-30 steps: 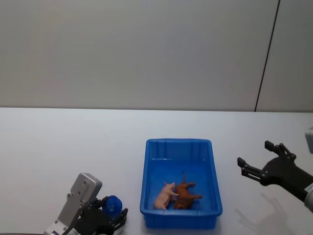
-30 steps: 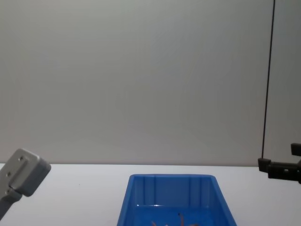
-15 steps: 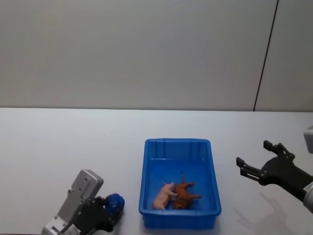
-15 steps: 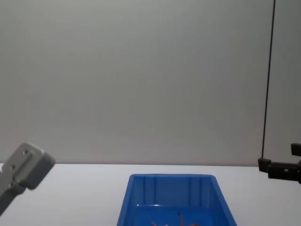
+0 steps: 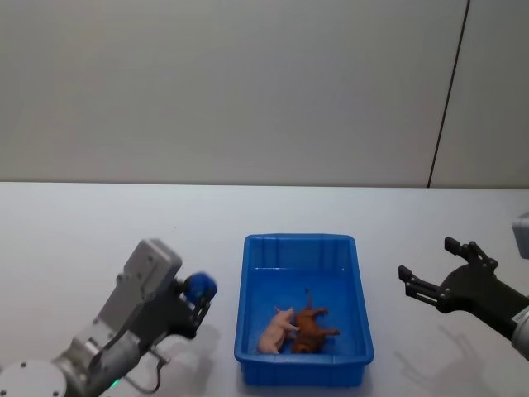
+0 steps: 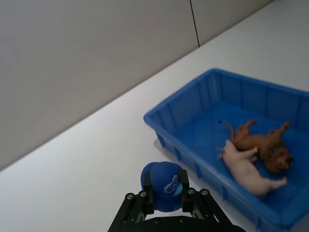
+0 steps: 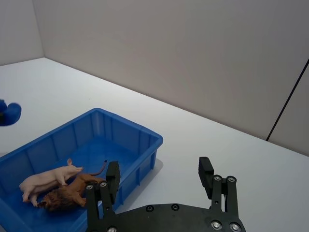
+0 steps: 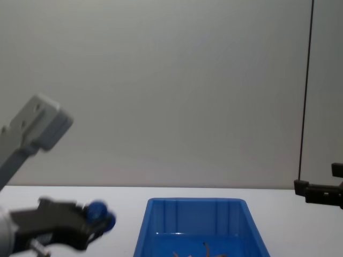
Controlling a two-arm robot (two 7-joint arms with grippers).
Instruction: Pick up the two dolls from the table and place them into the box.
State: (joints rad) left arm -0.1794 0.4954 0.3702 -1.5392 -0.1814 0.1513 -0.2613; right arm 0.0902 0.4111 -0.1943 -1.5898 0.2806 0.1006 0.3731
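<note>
My left gripper [image 5: 194, 304] is shut on the bright-blue doll [image 5: 200, 287] and holds it above the table [image 5: 99, 223], just left of the box [image 5: 302, 240]. The left wrist view shows the blue doll [image 6: 164, 180] pinched between the fingers. From the chest, the gripper [image 8: 102, 222] and doll [image 8: 97, 210] hang left of the box [image 8: 195, 202]. The pale pink doll [image 5: 277, 331] lies inside the box on its side. My right gripper [image 5: 427, 259] hovers open to the right of the box, holding nothing.
A brown lion figure [image 5: 314, 327] lies in the box against the pink doll. The right wrist view shows both figures in the box [image 7: 120, 121]. White tabletop stretches left, right and behind the box, with a grey wall behind it.
My left gripper has risen from near the table's front edge with the blue doll and moved up toward the box. The right arm has not moved.
</note>
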